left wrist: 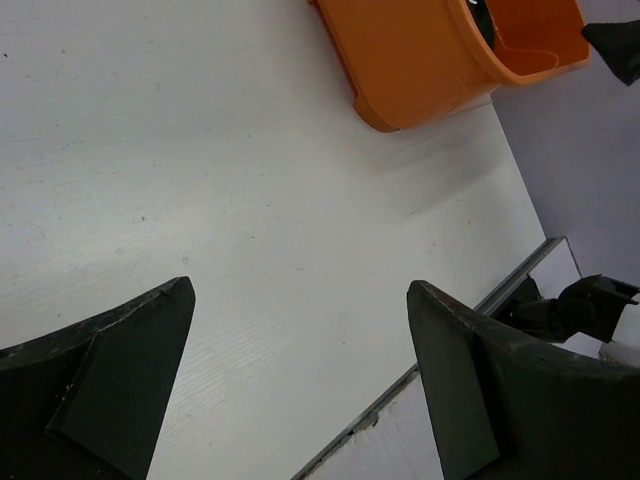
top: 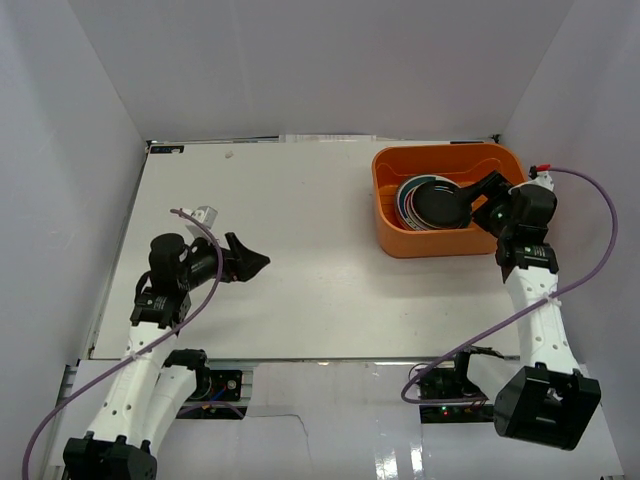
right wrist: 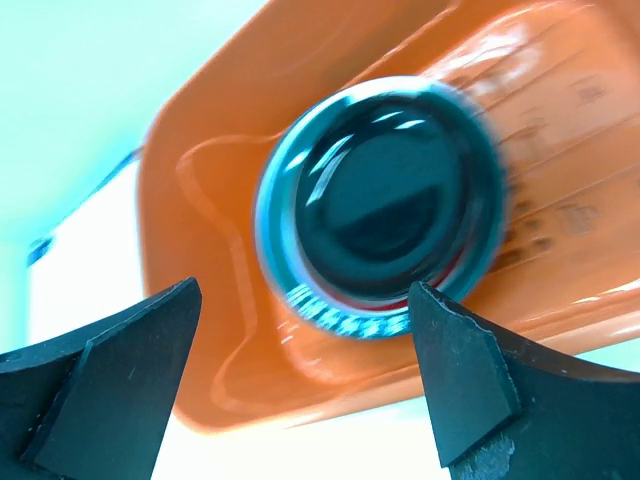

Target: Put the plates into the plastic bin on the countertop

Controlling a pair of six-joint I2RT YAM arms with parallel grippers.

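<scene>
The plates (top: pixel 432 203) lie stacked inside the plastic bin (top: pixel 400 238), which stands on the counter (top: pixel 300 210); a glossy black one is on top. The right gripper (top: pixel 468 197) hovers over the bin, jaws wide, holding nothing. The left gripper (top: pixel 250 262), well apart from the bin, is likewise spread and empty. Such plates look stiff, slick and breakable, and are best pinched at the rim.

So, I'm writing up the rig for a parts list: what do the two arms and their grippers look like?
The left arm and right arm have white links, black joints and a purple cable each. The left gripper and right gripper have broad black wedge-shaped fingers.
</scene>
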